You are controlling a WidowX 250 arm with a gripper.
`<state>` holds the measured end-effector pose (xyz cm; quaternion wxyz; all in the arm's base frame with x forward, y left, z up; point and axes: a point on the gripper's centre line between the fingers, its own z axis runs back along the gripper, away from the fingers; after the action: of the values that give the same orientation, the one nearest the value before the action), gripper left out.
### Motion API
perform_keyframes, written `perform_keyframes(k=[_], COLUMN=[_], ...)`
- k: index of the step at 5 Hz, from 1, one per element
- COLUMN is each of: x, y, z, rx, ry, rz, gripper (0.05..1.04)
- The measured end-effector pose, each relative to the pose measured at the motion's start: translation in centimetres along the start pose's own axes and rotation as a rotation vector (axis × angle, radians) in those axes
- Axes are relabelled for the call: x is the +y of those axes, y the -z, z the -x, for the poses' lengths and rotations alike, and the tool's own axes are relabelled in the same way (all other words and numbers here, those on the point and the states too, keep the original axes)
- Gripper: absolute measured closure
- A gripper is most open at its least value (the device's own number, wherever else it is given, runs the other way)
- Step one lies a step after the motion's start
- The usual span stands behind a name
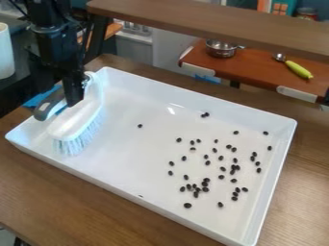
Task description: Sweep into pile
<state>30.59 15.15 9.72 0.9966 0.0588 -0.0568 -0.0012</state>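
Note:
The black gripper [75, 92] is over the left end of the white tray [119, 178], shut on the brush. It grips the brush [78, 115] by its grey-and-white handle. The brush is white with pale bristles pointing down at the tray's left part; whether they touch the tray floor I cannot tell. Many dark beans [206, 180] lie scattered over the right half of the tray, some in small clusters toward the lower middle. One lone bean [140, 126] lies nearer the brush.
Raised walls surround the tray on a brown wooden table [77, 197]. Behind it, a metal pot [221, 48] and a spoon with a yellow-green handle [298, 69] rest on a reddish-brown surface. A wooden shelf [212, 20] crosses the top. A white cylinder [5, 53] stands at the left edge.

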Motion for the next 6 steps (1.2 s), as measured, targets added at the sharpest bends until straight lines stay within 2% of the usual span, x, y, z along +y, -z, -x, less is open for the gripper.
perform_keyframes(k=[2,5,6], x=[-0.4,-1.2,-1.4], y=[1.1,1.6,2.5], z=[0.5,0.0,0.0], rx=[0.053,0.033,0.049], ry=[-0.034,-0.077,-0.089], rz=[0.029,0.009,0.001], gripper=[0.082,0.082,0.082])
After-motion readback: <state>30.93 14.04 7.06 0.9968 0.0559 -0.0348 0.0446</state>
